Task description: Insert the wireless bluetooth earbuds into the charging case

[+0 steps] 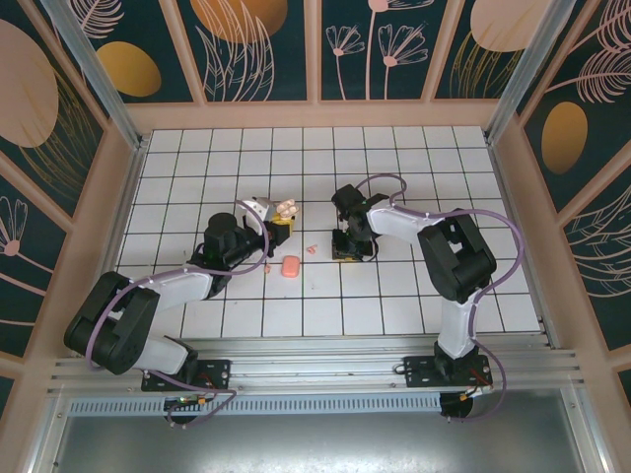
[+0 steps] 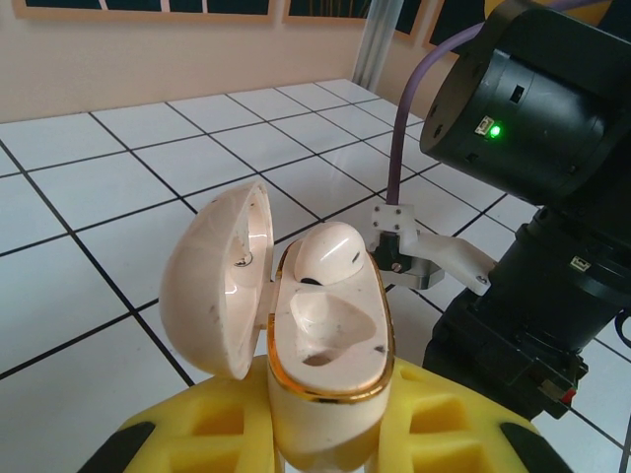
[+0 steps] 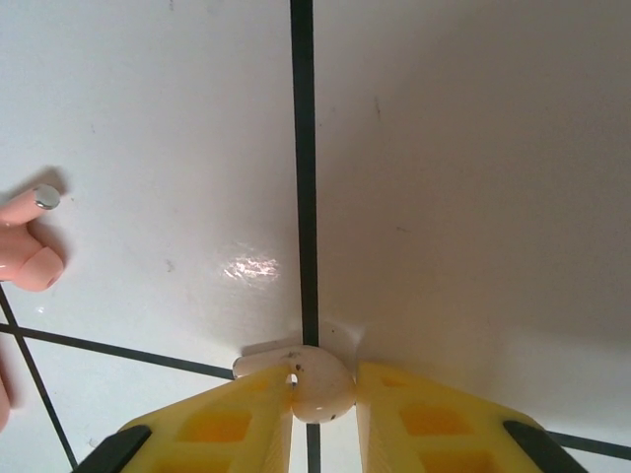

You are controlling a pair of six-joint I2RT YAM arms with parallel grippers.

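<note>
My left gripper (image 1: 277, 231) is shut on the cream charging case (image 2: 330, 340) and holds it upright. The case's lid (image 2: 212, 286) is swung open to the left. One pale earbud (image 2: 330, 254) sits in the far socket, and the near socket is hollow. My right gripper (image 3: 320, 382) is down on the tiled floor just right of the case (image 1: 285, 209). Its yellow fingers (image 3: 424, 414) are shut on a second pale earbud (image 3: 317, 386), touching it on both sides. Another pink earbud piece (image 3: 30, 254) lies on the tile to the left, seen from above as small pink bits (image 1: 312, 248).
A salmon-pink rounded box (image 1: 290, 266) lies on the tiles in front of the left gripper. The right arm's black wrist (image 2: 523, 128) stands to the right of the case. Peach walls (image 1: 315, 113) enclose the floor, and a metal rail (image 1: 315, 370) runs along the near edge.
</note>
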